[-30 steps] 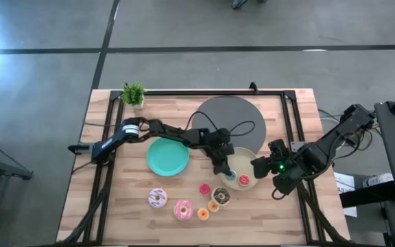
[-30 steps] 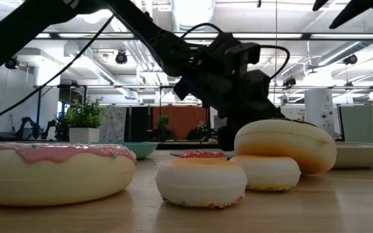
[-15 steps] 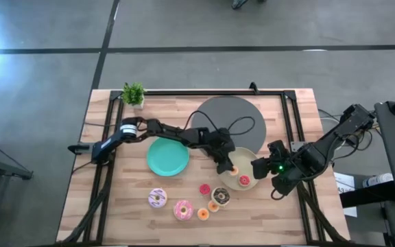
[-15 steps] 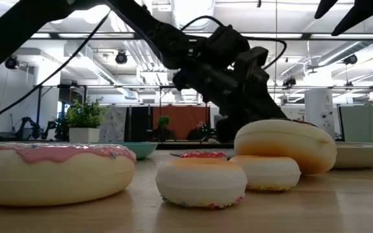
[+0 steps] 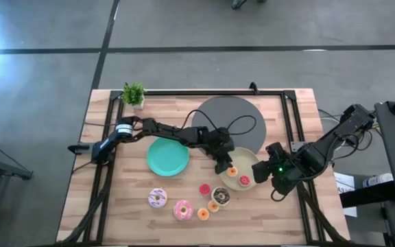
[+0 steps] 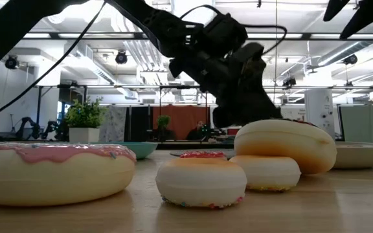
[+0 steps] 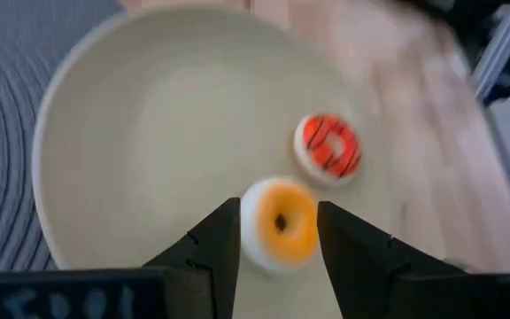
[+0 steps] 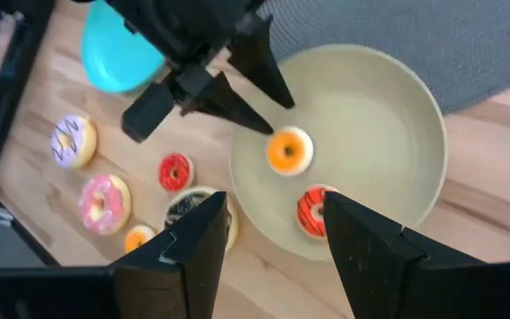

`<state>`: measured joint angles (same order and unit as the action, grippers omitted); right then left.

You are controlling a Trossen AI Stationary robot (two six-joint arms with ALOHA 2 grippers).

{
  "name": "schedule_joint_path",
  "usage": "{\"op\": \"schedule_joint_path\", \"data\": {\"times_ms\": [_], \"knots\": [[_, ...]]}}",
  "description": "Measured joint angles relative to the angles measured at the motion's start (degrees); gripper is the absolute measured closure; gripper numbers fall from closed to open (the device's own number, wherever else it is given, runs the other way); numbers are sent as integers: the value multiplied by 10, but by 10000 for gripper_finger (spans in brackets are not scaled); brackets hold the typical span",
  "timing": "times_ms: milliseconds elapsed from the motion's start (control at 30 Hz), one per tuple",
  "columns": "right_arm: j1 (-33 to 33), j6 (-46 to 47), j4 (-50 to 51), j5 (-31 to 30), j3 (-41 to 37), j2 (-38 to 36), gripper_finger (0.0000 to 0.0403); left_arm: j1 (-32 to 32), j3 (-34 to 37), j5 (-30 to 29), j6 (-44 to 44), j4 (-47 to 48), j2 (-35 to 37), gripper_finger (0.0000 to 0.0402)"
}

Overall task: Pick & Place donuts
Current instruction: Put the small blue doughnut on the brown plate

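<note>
My left gripper (image 5: 223,165) (image 7: 277,209) is open above the pale-yellow plate (image 5: 252,159). A tiny orange donut (image 5: 232,171) (image 8: 289,151) lies flat on the plate just past its fingertips and shows between them in the left wrist view. A red-iced tiny donut (image 5: 244,180) (image 7: 328,146) lies beside it on the plate. My right gripper (image 5: 269,171) (image 8: 273,213) is open and hovers over the plate's right rim. The lilac donut (image 5: 157,198), the pink one (image 5: 183,209), the chocolate one (image 5: 221,196) and tiny ones (image 5: 204,189) lie on the wood.
A teal plate (image 5: 168,156) lies left of the pale-yellow one, and a grey round mat (image 5: 228,122) lies behind it. A small potted plant (image 5: 134,94) stands at the far left corner. Black rails (image 5: 290,130) run along the table's sides. Bare wood shows near the front right.
My left gripper has drawn back a little over the pale-yellow plate toward the table's far side. The tiny orange donut, held on edge at its fingertips a second ago, now shows lying on the plate beside the red-iced one.
</note>
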<state>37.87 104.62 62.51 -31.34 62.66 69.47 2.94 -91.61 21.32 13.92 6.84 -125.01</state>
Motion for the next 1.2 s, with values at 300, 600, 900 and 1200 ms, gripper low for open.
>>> {"op": "schedule_joint_path", "data": {"times_ms": [300, 600, 900, 1200], "knots": [[0, 4, -1, 3, -10, 0, 223, -36, 0, -80, -68, 17, -3, 276], [0, 6, -1, -1, -10, 0, 223, -43, 0, -134, -63, -14, -12, 276], [0, 6, -1, 0, -10, 0, 223, -50, 0, -134, -47, -25, -39, 276], [0, 4, -1, 0, -10, 0, 223, -53, 0, -136, -50, -23, -43, 319]]}}
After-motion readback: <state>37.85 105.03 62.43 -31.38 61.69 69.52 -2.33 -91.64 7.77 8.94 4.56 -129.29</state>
